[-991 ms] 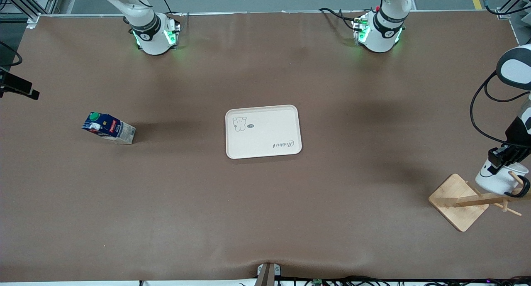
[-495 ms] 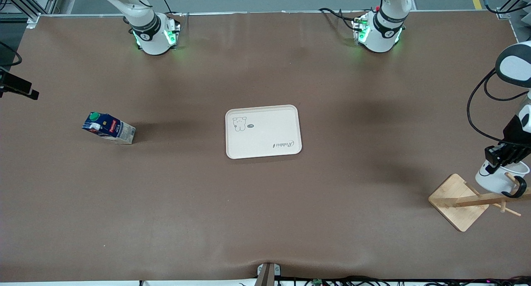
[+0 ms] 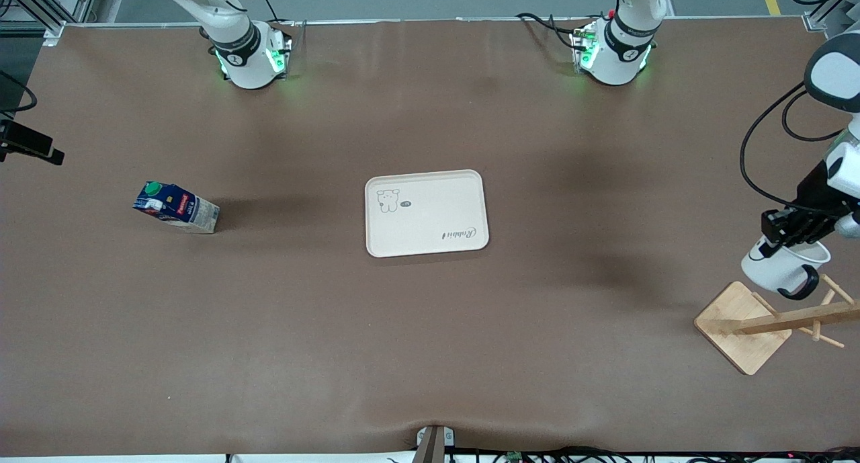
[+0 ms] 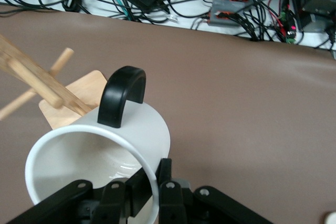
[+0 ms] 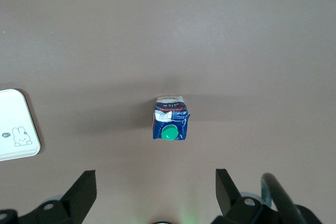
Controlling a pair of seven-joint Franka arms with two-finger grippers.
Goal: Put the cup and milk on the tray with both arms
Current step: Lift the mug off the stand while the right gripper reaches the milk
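The cream tray [image 3: 426, 212] is seen flat at the table's centre. The milk [image 3: 176, 207] is stood at the tray's 9 o'clock, well apart. At 3 to 4 o'clock, the cup [image 3: 779, 271] is gripped at its rim by the left gripper [image 3: 787, 234], held over the wooden rack [image 3: 766, 323].

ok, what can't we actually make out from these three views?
- Right end effector: cut off at the front view's left edge; the right wrist view shows only its open fingertips, high over the milk.
- Cup: its smiley face is only partly seen in the front view.
- Left end effector: shut on the cup's rim; its base is cut off at the left wrist view's edge.
- Tray: its small print is too small to read.
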